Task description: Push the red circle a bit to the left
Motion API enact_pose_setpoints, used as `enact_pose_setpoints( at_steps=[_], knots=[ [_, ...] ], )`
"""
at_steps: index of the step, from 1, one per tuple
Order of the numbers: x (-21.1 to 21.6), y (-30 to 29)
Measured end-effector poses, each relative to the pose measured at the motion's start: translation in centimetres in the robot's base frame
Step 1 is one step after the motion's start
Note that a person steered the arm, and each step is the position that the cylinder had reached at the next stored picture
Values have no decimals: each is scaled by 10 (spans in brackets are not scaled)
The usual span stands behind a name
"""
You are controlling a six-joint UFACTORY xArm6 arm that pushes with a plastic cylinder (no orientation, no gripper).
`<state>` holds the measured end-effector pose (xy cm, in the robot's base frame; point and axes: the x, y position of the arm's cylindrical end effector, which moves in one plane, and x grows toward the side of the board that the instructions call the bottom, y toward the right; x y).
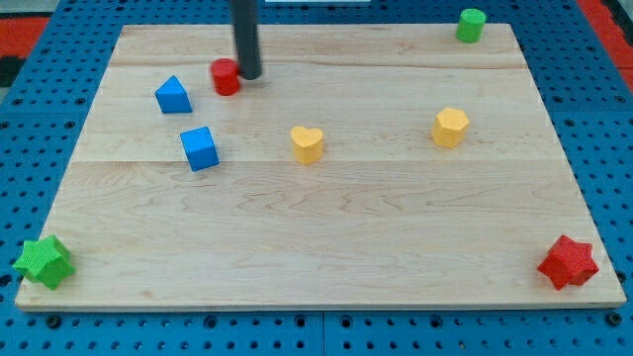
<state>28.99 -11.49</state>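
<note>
Red circle [226, 76]: it sits near the top of the worktop [336, 237], left of centre. My tip [249, 75] stands on the board at the circle's right side, touching it or just short of touching; the rod partly overlaps the circle's edge here, so I cannot tell which. That is the relation the push turns on: the circle lies to the view's left of the tip, roughly level with it, so a straight slide leftward should carry it the right way. The circle being round, it has no long axis to mind, but an off-centre push could let it slip past the tip upward or downward. There is no pincer on this arm, only the rod, so there is no open or closed state to tell.

Just to the left of the circle, and a little lower, is a blue block [173, 95] with a peaked top; it is near, so only a short push looks safe. Below that is a blue cube [200, 148].

Counted: one red circle, two blue blocks, two yellow blocks, namely a yellow heart [308, 143] near the middle and a yellow hexagon [450, 128] to the right, one green cylinder [471, 25] at top right, one green star [44, 261] at bottom left, and one red star [568, 262] at bottom right.
</note>
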Motion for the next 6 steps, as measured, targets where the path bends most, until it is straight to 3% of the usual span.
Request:
enact_pose_setpoints(
  at_steps=[2, 4, 6],
  knots=[
    [35, 27],
    [21, -33],
    [60, -67]
  ],
)
